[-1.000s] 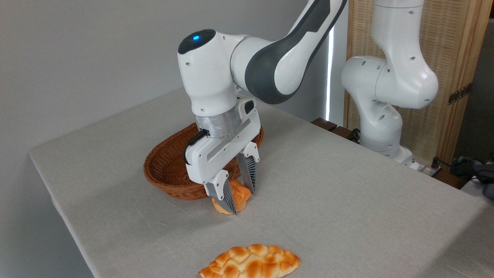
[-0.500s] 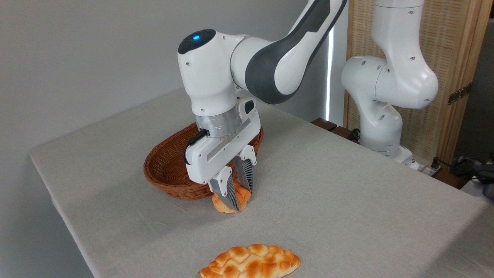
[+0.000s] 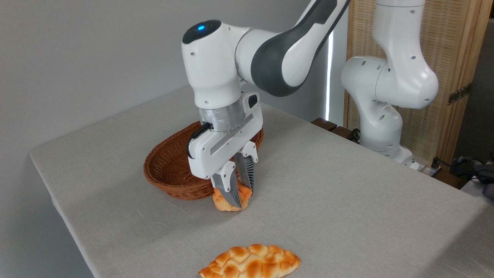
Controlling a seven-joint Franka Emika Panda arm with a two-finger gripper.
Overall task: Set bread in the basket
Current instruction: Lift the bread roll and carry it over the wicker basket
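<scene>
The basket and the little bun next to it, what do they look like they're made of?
The basket looks like brown woven wicker with a slight sheen: crossing strands and a rolled rim show. The bun, pinched in the end effector, is orange-golden with a smooth, slightly glossy skin; that even look suggests a foam or plastic replica, though real baked bread can't be ruled out.

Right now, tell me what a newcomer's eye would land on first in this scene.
First, the big white arm reaching down mid-table, its gripper shut on the small orange bun, squeezed between the ribbed fingers just in front of the brown wicker basket. Next, the flat braided golden loaf lying alone at the table's near edge. The basket looks empty where its inside shows.
</scene>
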